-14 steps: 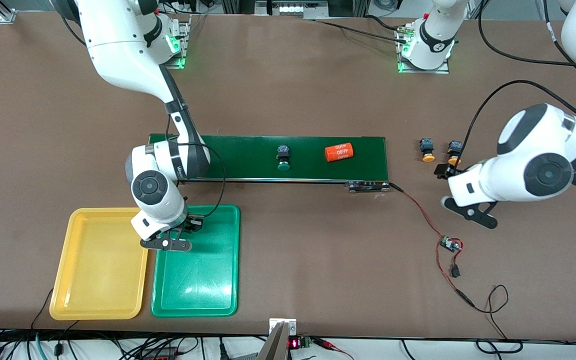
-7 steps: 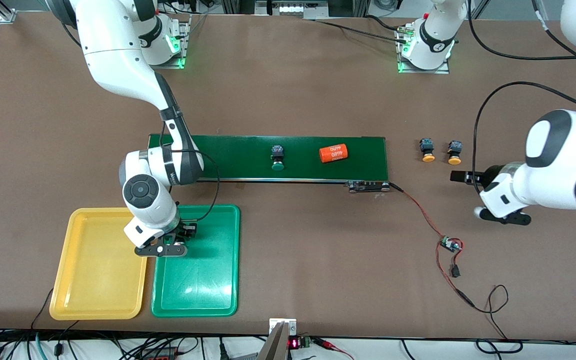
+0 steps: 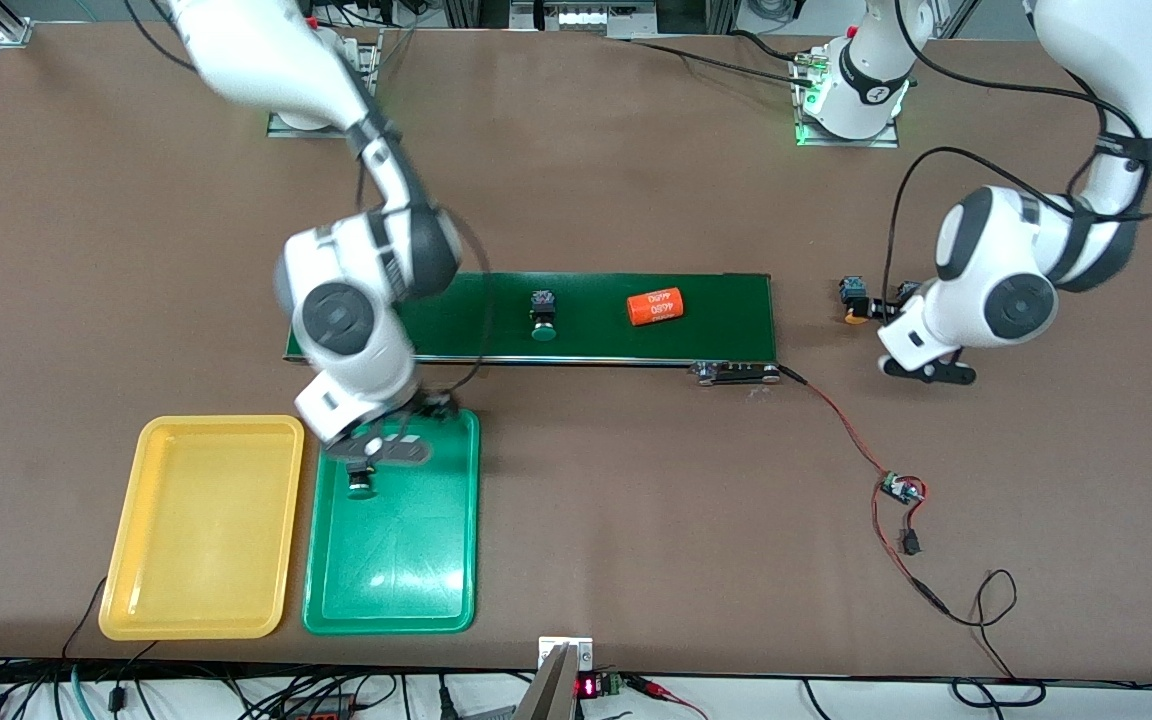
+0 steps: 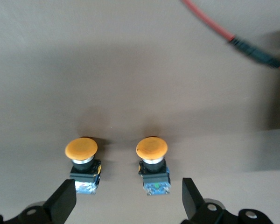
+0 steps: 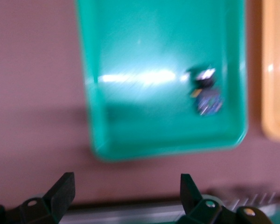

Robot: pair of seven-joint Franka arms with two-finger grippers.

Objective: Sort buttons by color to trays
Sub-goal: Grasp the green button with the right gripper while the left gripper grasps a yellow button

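A green-capped button [image 3: 361, 483] lies free in the green tray [image 3: 396, 560], at its end farther from the front camera. My right gripper [image 5: 125, 189] hangs open and empty above the strip between that tray and the conveyor. A second green-capped button [image 3: 542, 315] sits on the belt. Two yellow-capped buttons [image 4: 81, 151] [image 4: 151, 150] stand side by side on the table off the belt's end, toward the left arm's end. My left gripper [image 4: 128, 205] hovers open just over them, holding nothing. The yellow tray [image 3: 201, 520] holds nothing.
The dark green conveyor belt [image 3: 716, 300] also carries an orange cylinder [image 3: 656, 306] with white numbers. A red and black wire [image 3: 841, 425] runs from the belt's end to a small circuit board [image 3: 899, 489] on the table.
My right gripper opened, left the green-capped button in the green tray and rose toward the conveyor. My left arm swung back over the yellow-capped buttons. The belt's button and cylinder drifted toward the right arm's end.
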